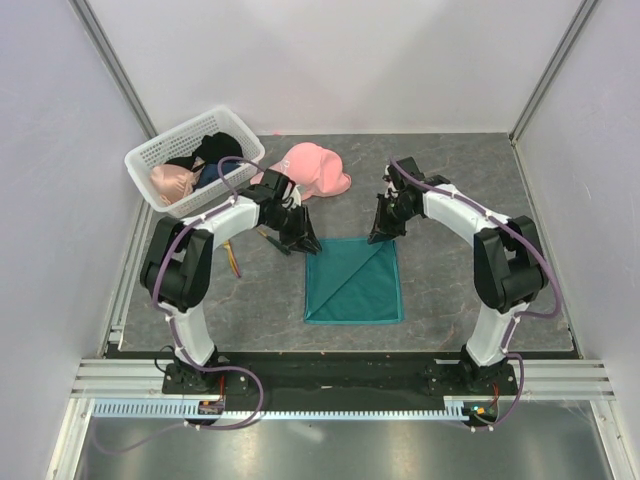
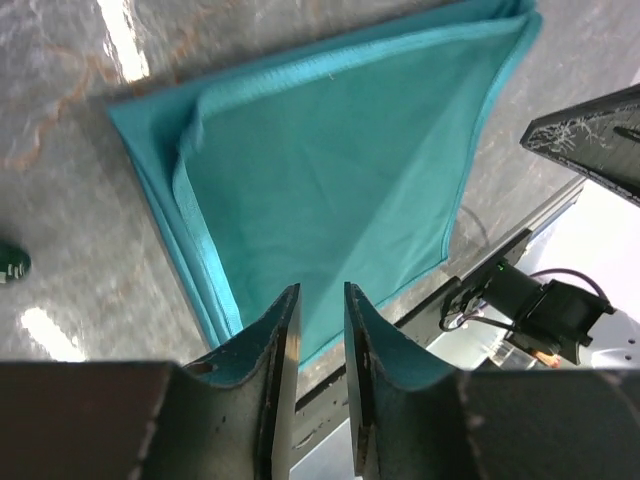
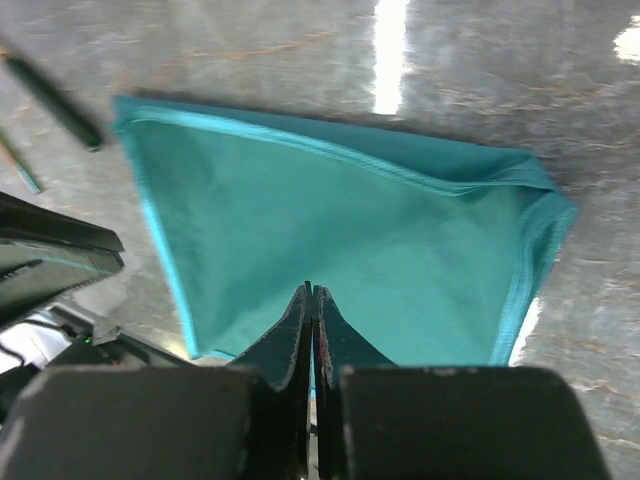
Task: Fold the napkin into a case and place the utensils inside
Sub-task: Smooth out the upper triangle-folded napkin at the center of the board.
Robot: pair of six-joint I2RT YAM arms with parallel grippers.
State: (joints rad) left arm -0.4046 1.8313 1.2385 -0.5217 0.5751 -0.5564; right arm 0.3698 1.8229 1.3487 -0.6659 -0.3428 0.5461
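The teal napkin point(image 1: 352, 282) lies flat on the grey table, square in outline, with one corner folded over along a diagonal. It also shows in the left wrist view point(image 2: 340, 160) and the right wrist view point(image 3: 340, 230). My left gripper point(image 1: 300, 243) hovers at its far left corner, its jaws a narrow gap apart and empty point(image 2: 320, 290). My right gripper point(image 1: 383, 235) hovers at the far right corner, shut with nothing between the fingers point(image 3: 313, 290). A dark fork handle point(image 3: 50, 95) and a thin piece point(image 3: 18, 160) lie left of the cloth. The thin orange-purple piece point(image 1: 234, 258) lies by the left arm.
A white plastic basket point(image 1: 150, 160) with clothes in it stands at the back left. A pink cap point(image 1: 312, 168) lies behind the napkin between the two arms. White walls close the table on three sides.
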